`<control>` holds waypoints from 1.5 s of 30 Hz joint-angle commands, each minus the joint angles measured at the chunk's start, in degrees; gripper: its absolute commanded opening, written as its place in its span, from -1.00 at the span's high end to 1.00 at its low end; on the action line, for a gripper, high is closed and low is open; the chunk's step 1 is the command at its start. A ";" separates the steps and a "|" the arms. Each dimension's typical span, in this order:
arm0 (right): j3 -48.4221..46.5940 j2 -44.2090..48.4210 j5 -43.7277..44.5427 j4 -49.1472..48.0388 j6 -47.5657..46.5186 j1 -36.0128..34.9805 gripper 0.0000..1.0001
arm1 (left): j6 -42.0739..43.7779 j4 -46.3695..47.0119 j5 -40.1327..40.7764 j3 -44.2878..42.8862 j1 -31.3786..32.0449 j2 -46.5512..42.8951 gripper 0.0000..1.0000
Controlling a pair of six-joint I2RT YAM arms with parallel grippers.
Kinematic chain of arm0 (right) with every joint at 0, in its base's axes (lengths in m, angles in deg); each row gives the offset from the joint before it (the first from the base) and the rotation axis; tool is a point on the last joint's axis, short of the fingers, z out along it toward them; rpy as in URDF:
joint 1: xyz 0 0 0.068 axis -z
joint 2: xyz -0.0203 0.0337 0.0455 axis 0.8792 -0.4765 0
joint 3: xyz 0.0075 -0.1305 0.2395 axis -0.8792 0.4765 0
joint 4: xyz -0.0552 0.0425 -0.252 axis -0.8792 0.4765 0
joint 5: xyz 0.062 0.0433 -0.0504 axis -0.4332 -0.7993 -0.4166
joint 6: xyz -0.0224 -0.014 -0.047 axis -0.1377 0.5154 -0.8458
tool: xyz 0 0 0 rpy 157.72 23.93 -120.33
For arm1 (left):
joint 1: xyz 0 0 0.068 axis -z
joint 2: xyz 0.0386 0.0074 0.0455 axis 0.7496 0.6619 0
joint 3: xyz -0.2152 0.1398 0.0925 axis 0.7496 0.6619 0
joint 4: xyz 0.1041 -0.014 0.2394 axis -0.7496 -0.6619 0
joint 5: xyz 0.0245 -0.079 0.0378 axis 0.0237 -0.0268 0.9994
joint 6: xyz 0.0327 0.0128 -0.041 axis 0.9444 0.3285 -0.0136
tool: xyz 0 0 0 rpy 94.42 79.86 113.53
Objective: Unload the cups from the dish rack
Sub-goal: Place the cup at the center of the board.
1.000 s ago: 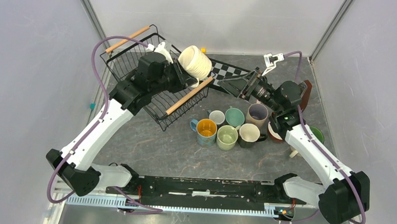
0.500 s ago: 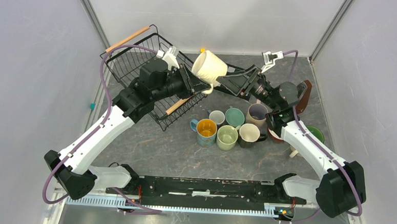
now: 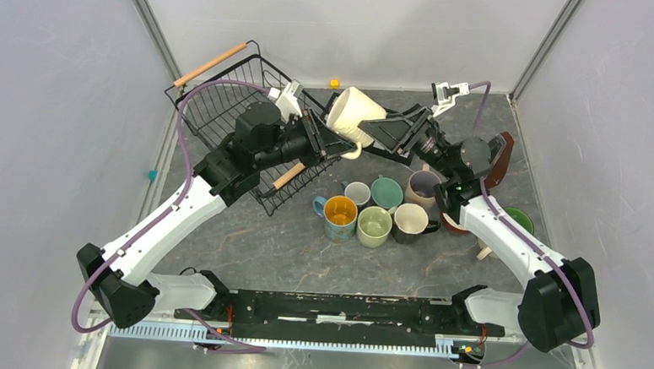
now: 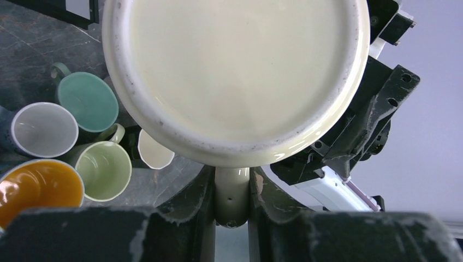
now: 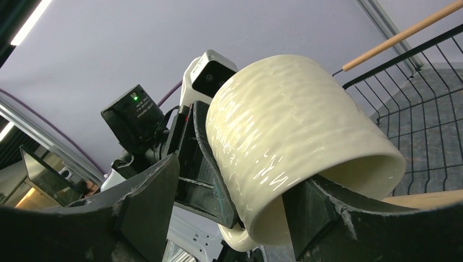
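My left gripper [image 3: 344, 146] is shut on the handle of a cream mug [image 3: 354, 111] and holds it in the air, tilted, to the right of the black wire dish rack [image 3: 218, 111]. In the left wrist view the handle sits pinched in the left gripper [image 4: 232, 191] below the mug's bottom [image 4: 235, 71]. My right gripper [image 3: 383, 128] is open. In the right wrist view its fingers [image 5: 147, 207] straddle the wall of the mug [image 5: 289, 131], one outside and one inside the rim. I see no cups in the rack.
Several cups stand grouped on the table: white [image 3: 357, 193], teal [image 3: 386, 192], beige-pink [image 3: 424, 186], blue with yellow inside [image 3: 339, 215], light green [image 3: 374, 225], black [image 3: 410, 223]. A green cup [image 3: 521, 220] and a brown metronome [image 3: 502, 160] lie behind the right arm.
My left gripper has carried the cream mug right, from over the rack's rim toward the right gripper. The right gripper has barely moved and now straddles the mug's rim.
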 commanded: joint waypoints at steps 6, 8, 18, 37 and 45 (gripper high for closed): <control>-1.02 -1.05 0.45 -5.25 1.78 -1.60 -0.27 | -3.43 13.47 -5.13 1.35 0.51 -1.66 0.95; -1.02 -0.94 0.69 -5.17 1.78 -1.72 -0.22 | -3.61 14.15 -5.37 2.36 0.51 -2.23 0.95; -1.86 -1.14 1.48 -4.61 1.48 -2.68 0.71 | -4.63 15.98 -7.04 6.19 0.61 -4.29 0.95; -8.97 2.36 6.98 16.25 -11.40 -2.95 1.00 | 3.04 4.17 -3.29 8.46 0.65 -10.59 -1.00; -14.60 5.15 13.91 38.49 -24.25 -3.78 1.00 | 10.54 -8.42 1.37 3.56 0.55 -15.35 -1.00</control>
